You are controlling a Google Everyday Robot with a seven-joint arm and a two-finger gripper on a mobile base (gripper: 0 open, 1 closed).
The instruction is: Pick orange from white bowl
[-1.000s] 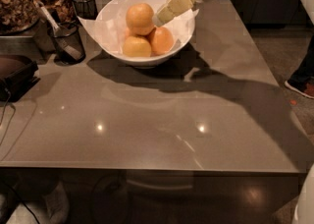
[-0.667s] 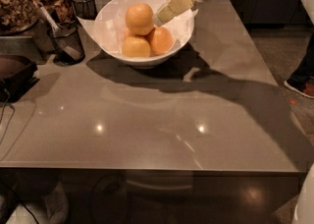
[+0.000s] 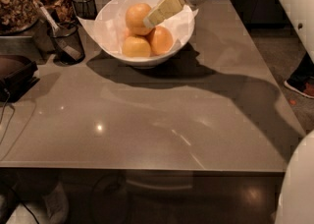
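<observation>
1. Camera view, location: orange (image 3: pixel 136 16) tops the pile in the white bowl (image 3: pixel 145 61), at the table's 12 o'clock.
2. Advice: centre on its widest part, clear of the redder fruit (image 3: pixel 162 40) at its 5 o'clock.
3. Gripper (image 3: pixel 151 20) meets the orange's 4 o'clock side. I cannot tell whether the jaws are apart or together.

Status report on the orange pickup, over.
Gripper over white bowl, tip at orange. Orange atop two other fruits, not lifted. Nothing in the way.
</observation>
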